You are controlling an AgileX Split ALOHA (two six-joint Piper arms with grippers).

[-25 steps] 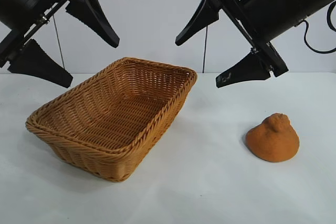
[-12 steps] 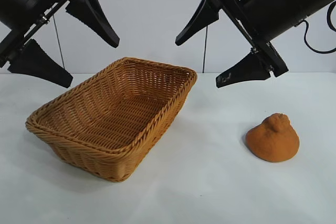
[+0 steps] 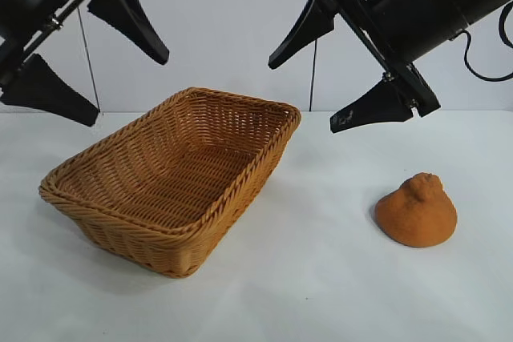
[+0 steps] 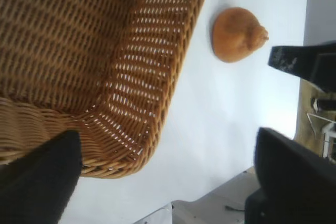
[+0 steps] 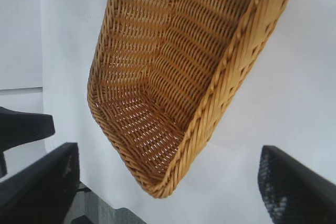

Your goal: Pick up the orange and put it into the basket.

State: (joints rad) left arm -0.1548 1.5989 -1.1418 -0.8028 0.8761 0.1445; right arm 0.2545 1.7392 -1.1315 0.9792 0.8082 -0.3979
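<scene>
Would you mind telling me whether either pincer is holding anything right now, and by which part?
Nothing is held: left pincer and right pincer hang open above the white table.

A plain white, matte desk carries two things. A large rectangular woven wicker basket, tan-brown with flaring sides and a braided rim, rests on its left half, set at an angle to the desk's front edge. A dull-orange, dome-shaped fruit with rough skin and a knobby bump on top sits well apart to its right, on bare desk.
</scene>
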